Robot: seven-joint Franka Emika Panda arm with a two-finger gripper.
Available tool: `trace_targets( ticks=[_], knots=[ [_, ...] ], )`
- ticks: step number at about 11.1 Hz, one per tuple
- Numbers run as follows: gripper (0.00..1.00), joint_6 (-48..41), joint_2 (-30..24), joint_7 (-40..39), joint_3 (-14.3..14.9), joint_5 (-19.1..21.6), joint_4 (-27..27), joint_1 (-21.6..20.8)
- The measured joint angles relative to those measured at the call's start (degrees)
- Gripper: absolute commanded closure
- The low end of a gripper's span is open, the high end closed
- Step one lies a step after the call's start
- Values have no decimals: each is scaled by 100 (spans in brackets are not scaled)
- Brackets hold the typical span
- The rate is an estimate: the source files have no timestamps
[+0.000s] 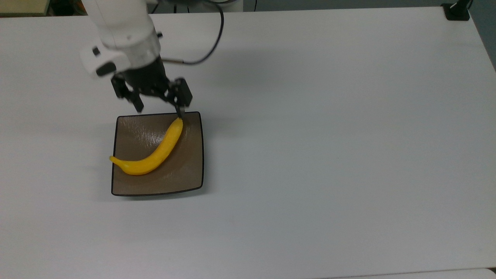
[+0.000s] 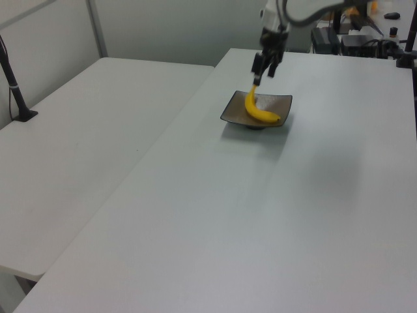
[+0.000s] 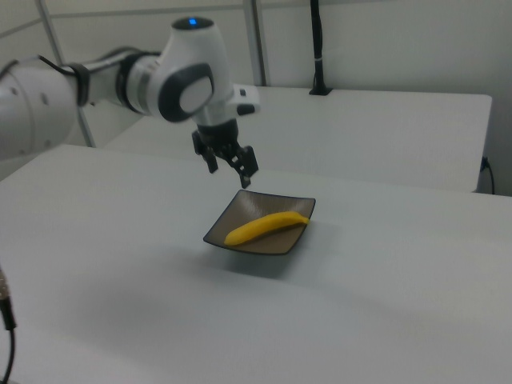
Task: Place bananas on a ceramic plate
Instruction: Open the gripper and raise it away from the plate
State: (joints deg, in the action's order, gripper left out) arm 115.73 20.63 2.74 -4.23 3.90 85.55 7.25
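The banana (image 1: pixel 155 153) is seen lying across the plate (image 1: pixel 193 170), its curve running from the corner nearest the gripper (image 1: pixel 159 109) down to the opposite edge in the top view, where its tip slightly overhangs the rim; the plate rests on a white table (image 1: pixel 329 155). The gripper is held above the plate's far edge, its two fingers spread apart and nothing held between them; in the right view (image 3: pixel 227 166) it is shown raised well clear of the banana (image 3: pixel 266 226). The placing is judged done.

The banana looks smooth and glossy, like moulded plastic; it is judged light, stiff and somewhat slippery, so little squeeze would be needed and no bruising feared. If it were to be taken up again, the thick middle is judged the best hold, with the fingers set across its width; the tapered ends would likely slip or swing. The plate (image 2: pixel 232 107) is judged hard and breakable.
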Motion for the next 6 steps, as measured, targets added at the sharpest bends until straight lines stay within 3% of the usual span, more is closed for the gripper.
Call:
trace_targets(
  ticks=[6],
  knots=[
    [0, -2831, -1915, 1, 171, 0, 45, -164]
  ],
)
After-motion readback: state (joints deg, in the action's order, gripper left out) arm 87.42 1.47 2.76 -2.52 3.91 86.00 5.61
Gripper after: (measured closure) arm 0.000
